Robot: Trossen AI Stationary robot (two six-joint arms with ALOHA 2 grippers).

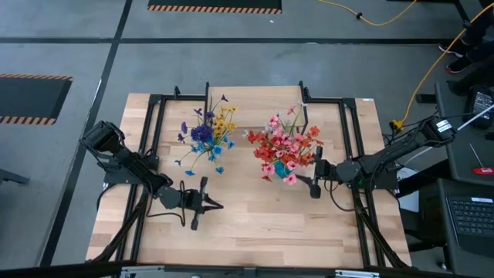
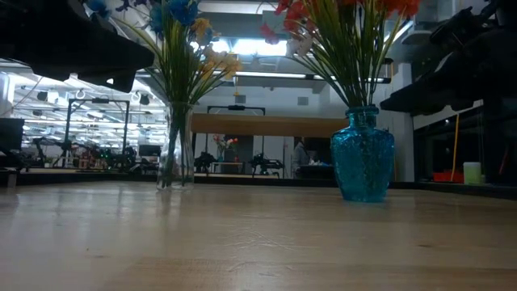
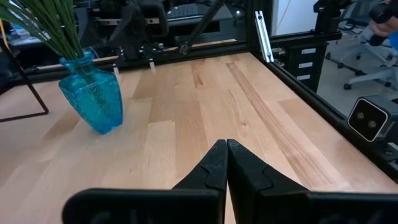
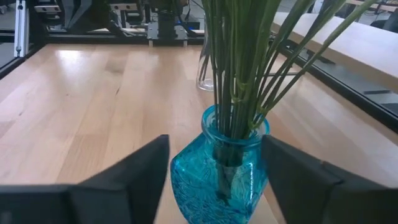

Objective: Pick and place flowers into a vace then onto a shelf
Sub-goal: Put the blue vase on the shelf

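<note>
The left gripper (image 1: 207,204) waits low over the front-left of the table (image 1: 255,232), its fingers pressed tight together and holding nothing, well apart from both bouquets. Behind it the clear glass vase (image 2: 175,145) stands upright with the blue, purple and yellow flowers (image 1: 207,133) already in it. To the right, the blue vase (image 4: 219,171) carries the red and pink flowers (image 1: 284,145), their green stems bunched through its narrow neck. The right gripper (image 4: 214,163) is at that vase, its jaws spread wide with the fingertips still just short of the body, so it has hold of nothing yet. The step in hand looks like taking the blue vase to carry it to the shelf (image 4: 348,43), the light plank seen past the table's far edge in the right wrist view. To do it well, the fingers should close on the broad part of the body, below the neck, centred, so the glass does not twist or slip; the lift should stay upright, since the tall spray makes the load top-heavy. There is bare wood in front of the vases, but the black frame rail (image 4: 348,84) lies between the vase and the shelf, so the vase must clear it, and the sprays of the two bouquets come close enough to brush.
</note>
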